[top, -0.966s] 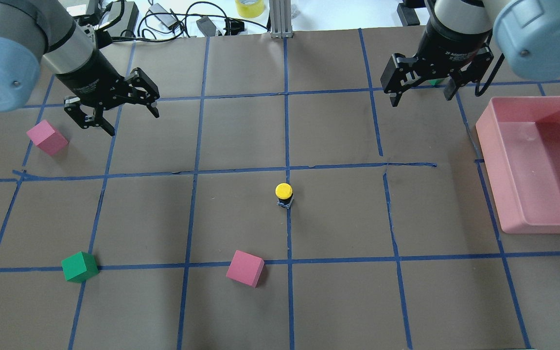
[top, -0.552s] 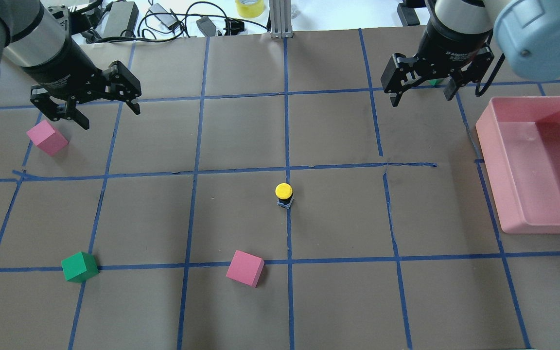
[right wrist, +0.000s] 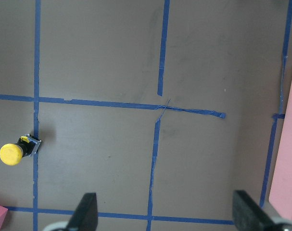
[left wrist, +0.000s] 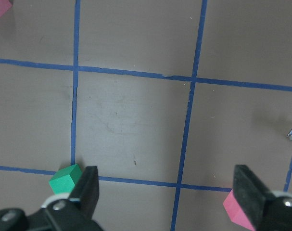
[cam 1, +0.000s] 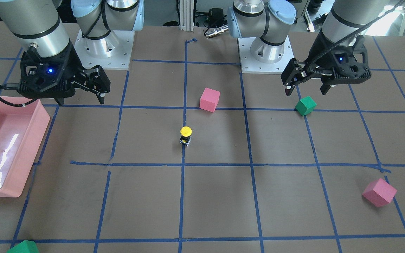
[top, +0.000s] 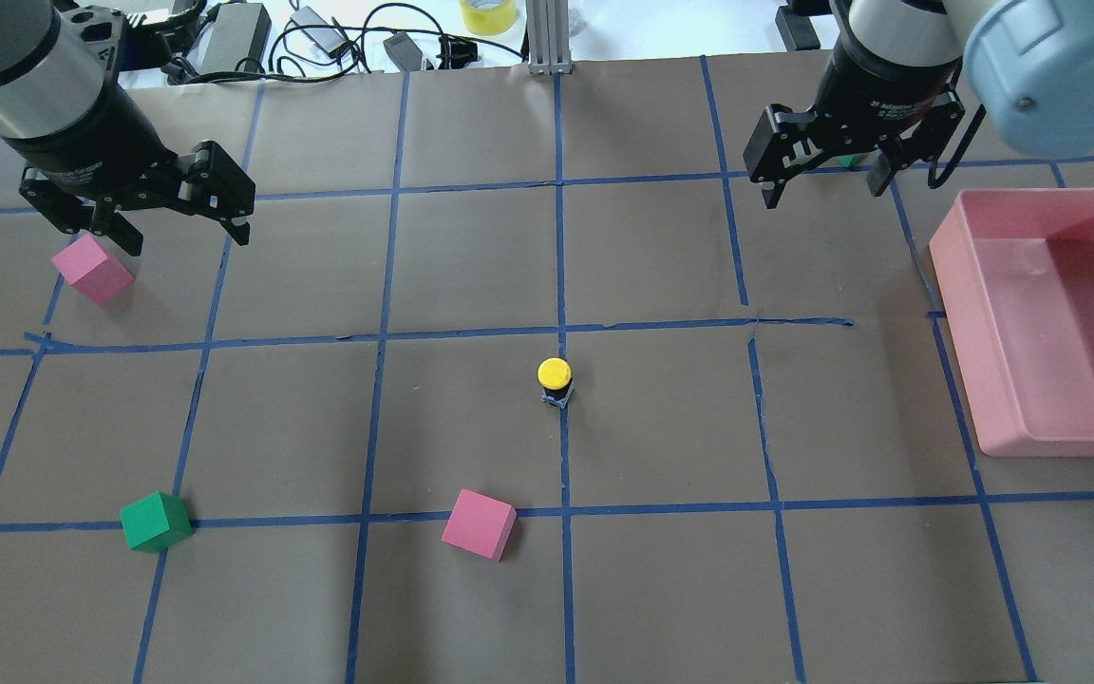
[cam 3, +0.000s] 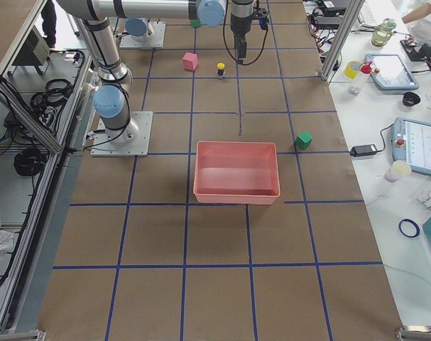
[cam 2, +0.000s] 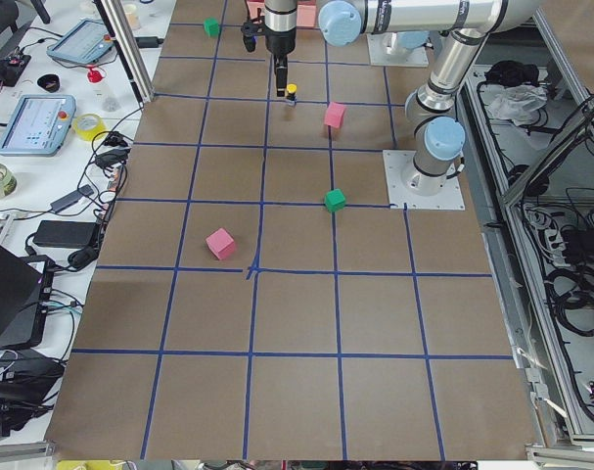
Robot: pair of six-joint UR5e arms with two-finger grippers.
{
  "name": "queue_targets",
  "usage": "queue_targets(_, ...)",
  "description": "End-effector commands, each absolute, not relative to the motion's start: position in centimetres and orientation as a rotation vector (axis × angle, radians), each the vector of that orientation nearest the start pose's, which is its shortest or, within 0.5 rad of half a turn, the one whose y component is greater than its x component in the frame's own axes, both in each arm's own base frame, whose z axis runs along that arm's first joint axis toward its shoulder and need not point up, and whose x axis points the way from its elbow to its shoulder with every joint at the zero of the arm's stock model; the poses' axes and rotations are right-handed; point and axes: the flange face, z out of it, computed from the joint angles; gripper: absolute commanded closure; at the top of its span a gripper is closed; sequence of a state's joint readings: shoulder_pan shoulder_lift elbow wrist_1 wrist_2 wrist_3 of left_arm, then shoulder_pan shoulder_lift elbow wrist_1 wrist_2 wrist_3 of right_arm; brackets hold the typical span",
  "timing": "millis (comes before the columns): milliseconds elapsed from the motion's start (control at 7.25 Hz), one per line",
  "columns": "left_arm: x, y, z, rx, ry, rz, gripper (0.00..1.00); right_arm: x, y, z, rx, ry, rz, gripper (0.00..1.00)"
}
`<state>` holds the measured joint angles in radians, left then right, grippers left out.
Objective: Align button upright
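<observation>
Round yellow-capped button point(top: 555, 378) upright on matte paper point(top: 471, 266) (left pincer point(top: 188, 237), right pincer point(top: 824, 193): both agape)

Brown paper point(top: 471, 266) taped into a blue grid point(top: 559, 237) covers the whole table point(cam 3: 222, 298) — a white bench point(cam 2: 42, 171) alongside holds tablets point(cam 2: 37, 124), tape rolls point(cam 2: 89, 124) and tangled cables point(top: 314, 49).

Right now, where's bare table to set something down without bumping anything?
Bare: the squares between the button and the pink tray, and the far-middle squares between the left gripper and right gripper. Also the near edge right of the near pink cube. Crowded: the left gripper hangs between the near green and near pink cubes.
</observation>
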<state>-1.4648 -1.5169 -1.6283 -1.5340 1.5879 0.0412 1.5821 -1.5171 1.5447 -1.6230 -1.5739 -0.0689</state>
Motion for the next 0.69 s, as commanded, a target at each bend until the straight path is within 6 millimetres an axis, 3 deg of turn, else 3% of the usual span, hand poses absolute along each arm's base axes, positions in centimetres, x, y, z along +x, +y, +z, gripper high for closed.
queue_targets(0, -10.2, -47.9, 48.9, -0.060, 3.127, -0.047, 0.00, 13.9, -51.6, 47.9, -0.125, 3.143, -0.038, 0.00)
queue_targets(552, -11.3, -46.9, 49.5, -0.036, 3.132, -0.057, 0.00, 13.9, -51.6, 47.9, -0.125, 3.143, -0.038, 0.00)
